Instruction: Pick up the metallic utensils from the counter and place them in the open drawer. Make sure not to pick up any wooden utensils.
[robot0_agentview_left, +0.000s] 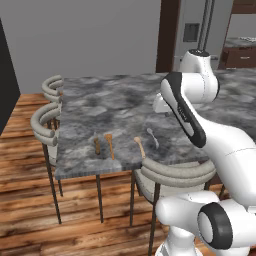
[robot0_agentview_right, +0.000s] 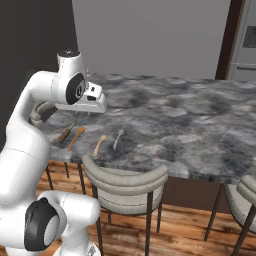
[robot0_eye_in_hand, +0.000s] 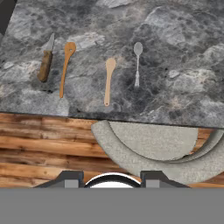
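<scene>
four utensils lie in a row near the front edge of the counter (robot0_eye_in_hand: 175, 65), none touching another. order in the hand view, left to right: knife (robot0_eye_in_hand: 45, 62) with dark brown handle and silvery blade, orange-brown wooden spoon (robot0_eye_in_hand: 65, 68), pale tan wooden spoon (robot0_eye_in_hand: 108, 80), silver-grey spoon (robot0_eye_in_hand: 137, 64).

gripper (robot0_eye_in_hand: 112, 177): the tops of the two dark fingers show at the bottom of the hand view, a gap between them, nothing in the gap. how far they stand apart i cannot tell. all four utensils sit well above the fingers in that view, on the stone; wood floor (robot0_eye_in_hand: 39, 148) and the curved back of a grey chair (robot0_eye_in_hand: 148, 153) lie between them and the fingers. the hand is up over the counter, clear of everything.

left base view: hand hidden behind the arm's forearm link; knife (robot0_agentview_left: 97, 145), orange spoon (robot0_agentview_left: 108, 145), tan spoon (robot0_agentview_left: 140, 146) and silver spoon (robot0_agentview_left: 152, 137) visible to its left.

right base view: hand body shows above the counter's left end (robot0_agentview_right: 200, 115), finger tips not resolvable. utensils below it: knife (robot0_agentview_right: 65, 133), orange spoon (robot0_agentview_right: 76, 137), tan spoon (robot0_agentview_right: 99, 145), silver spoon (robot0_agentview_right: 117, 139). chair (robot0_agentview_right: 125, 182) tucked at the front edge just below them.
</scene>
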